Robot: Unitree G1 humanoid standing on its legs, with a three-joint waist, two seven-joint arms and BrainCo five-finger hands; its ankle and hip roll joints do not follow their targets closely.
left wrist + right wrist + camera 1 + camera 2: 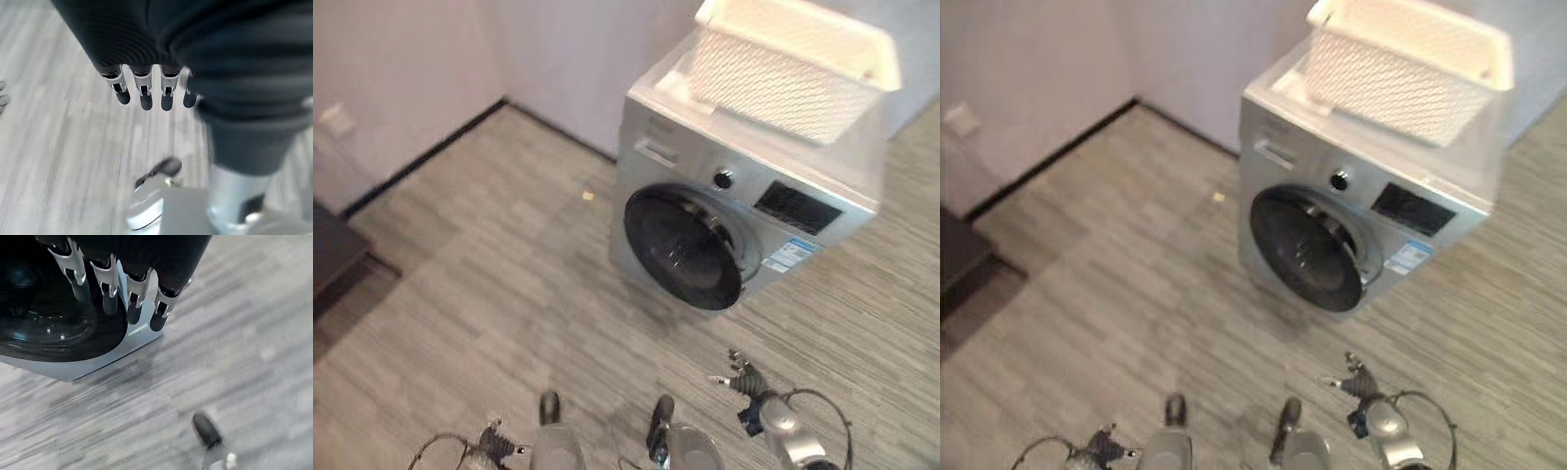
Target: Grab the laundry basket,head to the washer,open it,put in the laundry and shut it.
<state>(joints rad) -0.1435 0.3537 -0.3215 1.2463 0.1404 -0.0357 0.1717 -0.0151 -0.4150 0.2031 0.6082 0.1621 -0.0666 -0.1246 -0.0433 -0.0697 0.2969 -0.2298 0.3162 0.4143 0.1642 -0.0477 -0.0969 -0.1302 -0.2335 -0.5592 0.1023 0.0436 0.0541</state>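
Both hands hang low near the floor: right hand point(744, 377) short of the washer point(656, 211), left hand point(146, 90) off to the other side, fingers of each extended and relaxed, holding nothing. Laundry basket point(783, 64) sits on top of the washer, tilted; contents not discernible. Door point(685, 250) looks slightly open. Judgement: opening it wider comes next. Step closer, square up, raise the right hand to the door edge nearest the control panel, pull steadily.
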